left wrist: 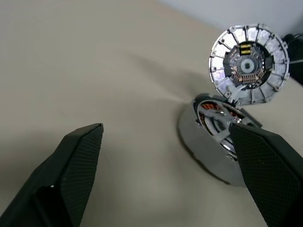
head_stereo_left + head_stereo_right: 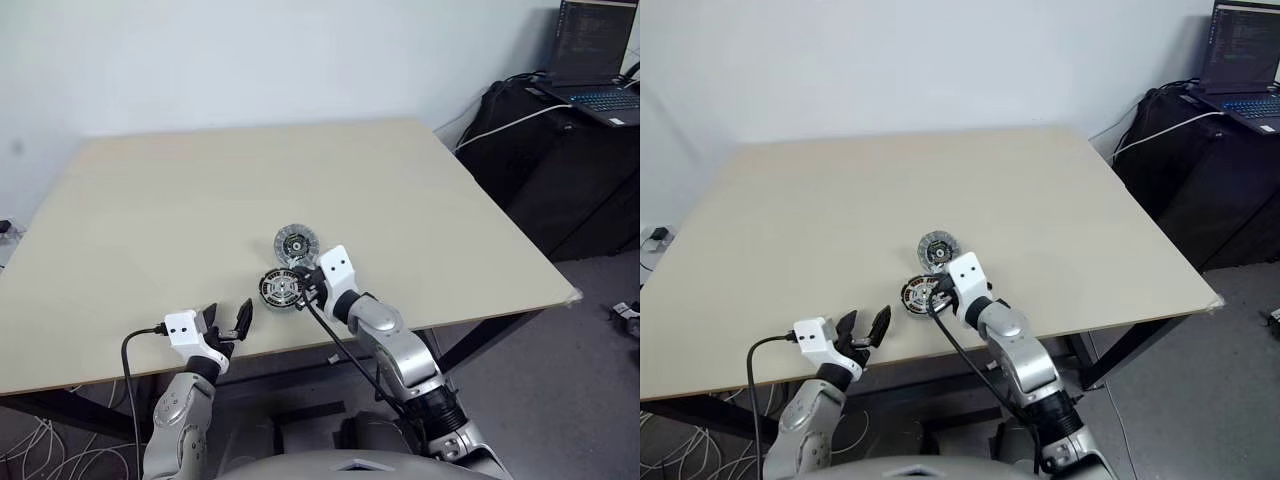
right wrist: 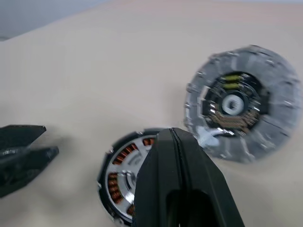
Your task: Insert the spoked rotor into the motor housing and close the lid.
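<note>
At mid-frame on the worktop, the clenched right tool presses over the motor housing, with the lid just behind and the left tool released, so I'd fear a push skidding the housing.

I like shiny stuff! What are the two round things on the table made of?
The lid looks like silver-grey metal, dull and ribbed, with a dark centre. The motor housing seems metal too: a silvery middle ringed by copper-brown coils, probably wire. The table is pale beige and matt, maybe wood or laminate; hard to tell.
</note>
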